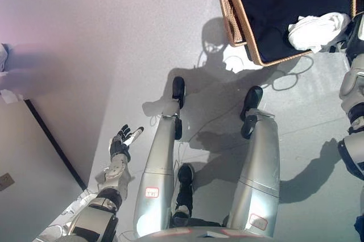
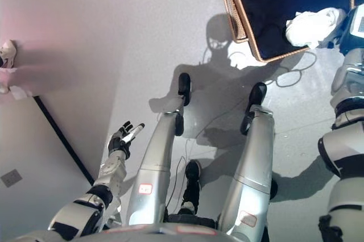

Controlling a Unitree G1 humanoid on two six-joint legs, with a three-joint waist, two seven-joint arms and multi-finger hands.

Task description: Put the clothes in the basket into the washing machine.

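1. Grey floor (image 1: pixel 142 37) fills most of both views; a pale panel with a dark edge strip (image 1: pixel 51 140) sits at lower left. I cannot say whether it belongs to the washing machine.
2. Wicker basket (image 1: pixel 230 9) sits at upper right, dark cloth (image 1: pixel 284 3) lining its inside, a white garment (image 1: pixel 315 29) bunched against its lower right rim.
3. My right arm comes up the right edge of frame toward that corner of the basket. My right hand (image 2: pixel 335 33) is just beside the white garment, mostly hidden behind it; I cannot tell how its fingers are set.
4. My left hand (image 1: pixel 122 142) hangs at lower left, well apart from the basket, fingers straight and loosely spread, holding nothing.
5. Judgement: the right hand is far nearer the clothes. The white bundle's long axis runs roughly left to right across the frame, lying up and left of my right wrist, so the pick belongs to that hand.
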